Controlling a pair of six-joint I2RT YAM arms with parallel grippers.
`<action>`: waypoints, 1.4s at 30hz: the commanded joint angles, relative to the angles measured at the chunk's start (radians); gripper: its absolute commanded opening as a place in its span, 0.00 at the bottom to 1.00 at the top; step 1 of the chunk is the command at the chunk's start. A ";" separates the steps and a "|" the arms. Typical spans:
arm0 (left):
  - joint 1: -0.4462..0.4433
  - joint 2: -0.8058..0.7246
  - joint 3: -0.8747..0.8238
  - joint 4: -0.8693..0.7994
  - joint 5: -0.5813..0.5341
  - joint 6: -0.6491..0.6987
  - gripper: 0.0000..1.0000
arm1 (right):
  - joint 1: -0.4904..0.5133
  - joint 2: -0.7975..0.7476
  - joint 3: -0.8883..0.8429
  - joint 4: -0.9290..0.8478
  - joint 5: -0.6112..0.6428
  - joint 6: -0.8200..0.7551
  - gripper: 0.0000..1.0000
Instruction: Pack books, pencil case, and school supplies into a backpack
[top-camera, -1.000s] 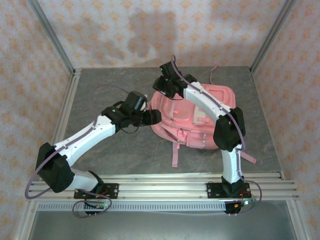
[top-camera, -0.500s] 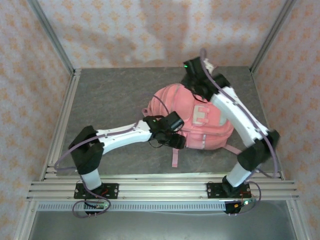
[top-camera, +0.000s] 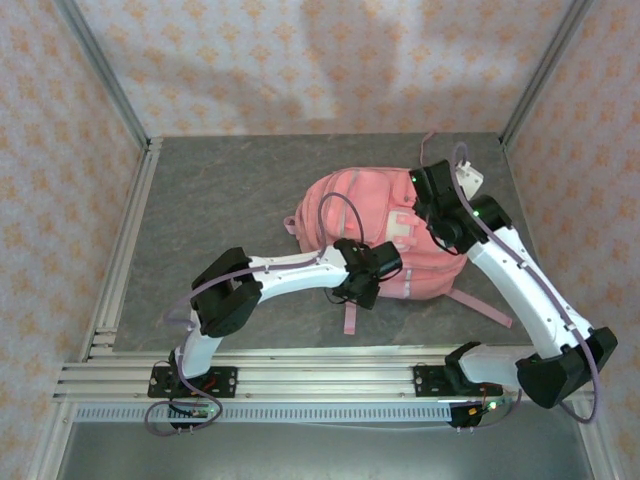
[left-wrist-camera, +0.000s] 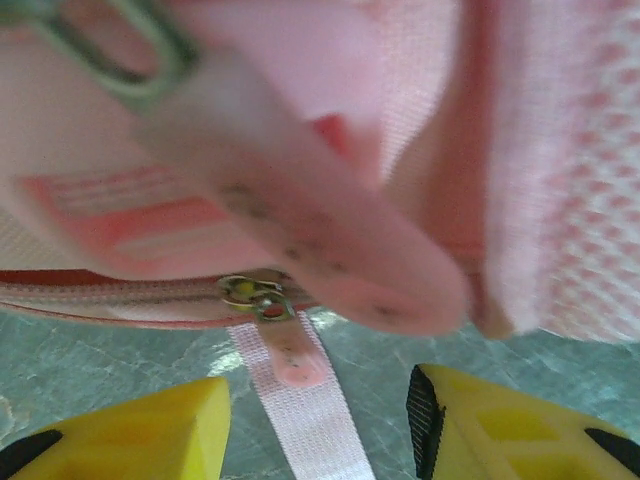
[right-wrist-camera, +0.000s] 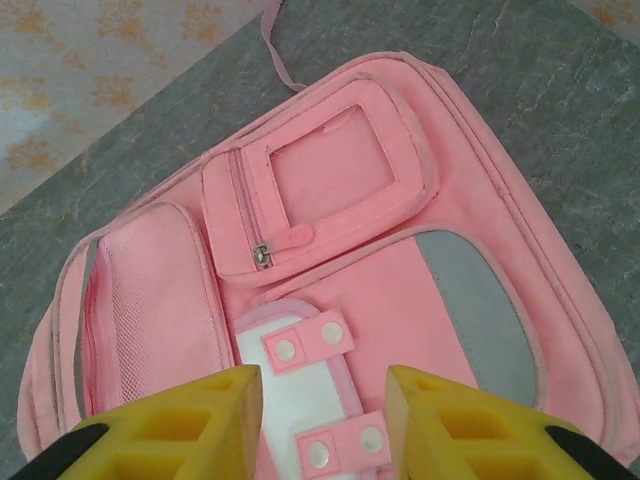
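Left gripper (left-wrist-camera: 318, 415) gapes wide at the backpack's (top-camera: 345, 202) 6 o'clock edge; right gripper (right-wrist-camera: 325, 410) hovers, jaws partly open, at 2 o'clock.

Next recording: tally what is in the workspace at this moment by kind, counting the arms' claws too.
Backpack: 1
Claws: 2 (left claw, right claw, both open)
Total: 3
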 joint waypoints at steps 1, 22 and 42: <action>-0.003 0.025 0.036 -0.062 -0.072 -0.042 0.50 | -0.010 -0.035 -0.020 -0.008 0.027 0.007 0.36; 0.024 0.070 0.071 -0.116 -0.175 -0.039 0.06 | -0.011 -0.097 -0.089 0.063 -0.076 -0.105 0.28; 0.162 -0.188 -0.255 0.203 0.125 -0.054 0.06 | -0.013 -0.165 -0.296 0.126 -0.329 0.031 0.48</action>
